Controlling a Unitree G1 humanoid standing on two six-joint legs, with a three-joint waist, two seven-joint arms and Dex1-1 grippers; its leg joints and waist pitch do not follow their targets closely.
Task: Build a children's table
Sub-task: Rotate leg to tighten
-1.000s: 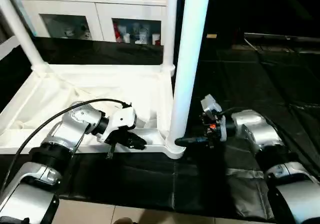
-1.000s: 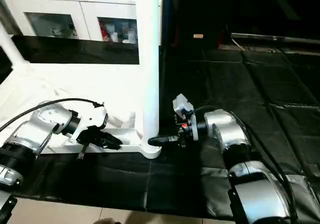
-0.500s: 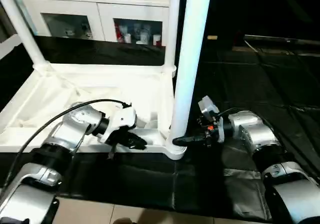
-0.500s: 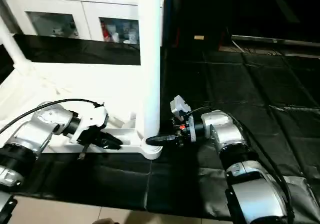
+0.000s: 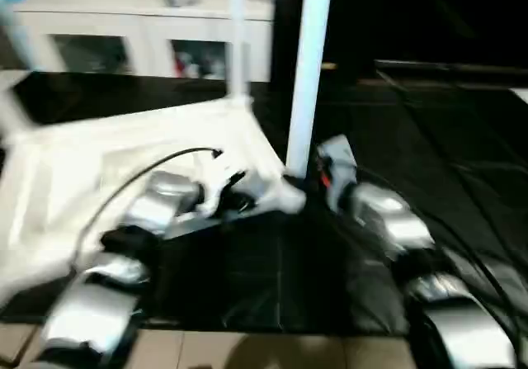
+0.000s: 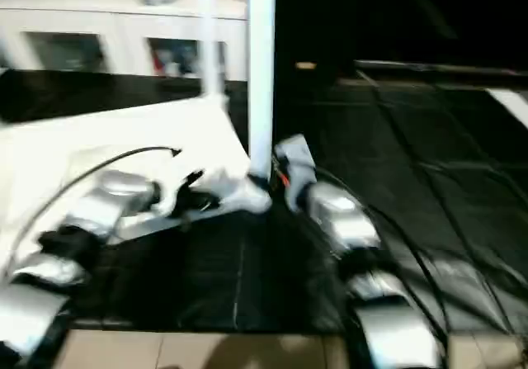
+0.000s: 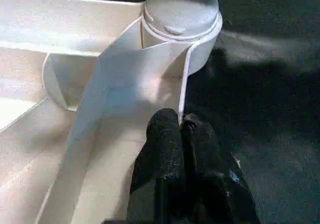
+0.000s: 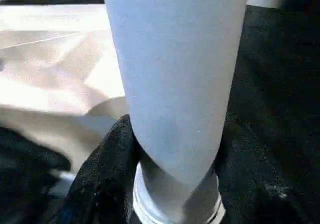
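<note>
The upturned table top (image 5: 99, 163) has swung round on the black mat. Left gripper (image 7: 181, 129), fingers pinched together, presses its rim; right gripper (image 8: 170, 184) now clasps the near leg (image 5: 307, 72), seating it.

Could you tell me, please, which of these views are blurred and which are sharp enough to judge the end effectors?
Left and right eye views: smeared by motion blur, cabinet and forearms streaked. Left wrist view: crisp, left end effector shut at the table top's rim beside the corner socket. Right wrist view: fairly sharp, black fingers either side of the leg.
</note>
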